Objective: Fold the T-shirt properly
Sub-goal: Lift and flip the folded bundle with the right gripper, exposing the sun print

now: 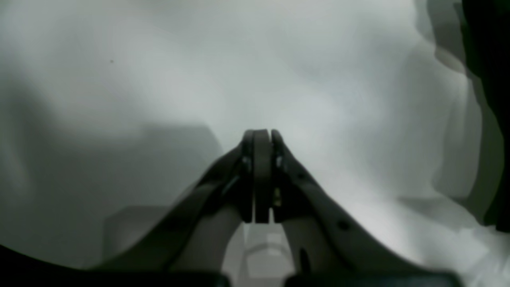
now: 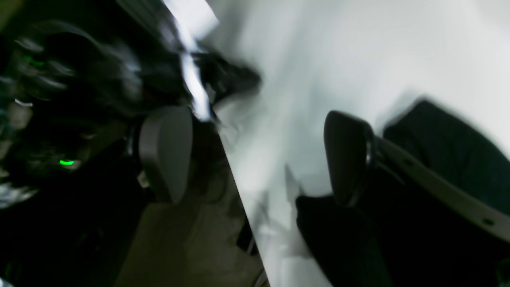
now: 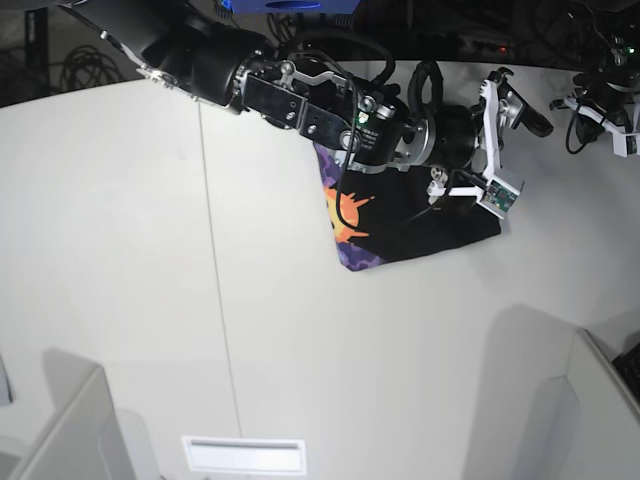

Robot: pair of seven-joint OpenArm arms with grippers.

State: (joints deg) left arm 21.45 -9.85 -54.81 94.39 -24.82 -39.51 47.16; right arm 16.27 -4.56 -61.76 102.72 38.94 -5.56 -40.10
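Observation:
The T-shirt (image 3: 430, 225) lies on the white table (image 3: 120, 250) as a small black bundle, with its orange sun print on purple camouflage (image 3: 350, 218) showing at its left end. My right gripper (image 3: 500, 130) hovers open over the bundle's far right corner, near the table's back edge. In the right wrist view the right gripper (image 2: 255, 155) has its pads wide apart with nothing between them. One pad (image 2: 346, 155) is above the black T-shirt (image 2: 446, 159), the other (image 2: 165, 153) is seen against dark gear. My left gripper (image 1: 261, 133) is shut and empty above bare table.
The right arm (image 3: 260, 80) reaches in from the back left across the shirt's upper edge. Cables and dark gear (image 3: 480, 30) lie behind the table. Grey dividers (image 3: 60, 430) stand at the front corners. A dark blurred shape (image 1: 490, 79) fills the left wrist view's right edge.

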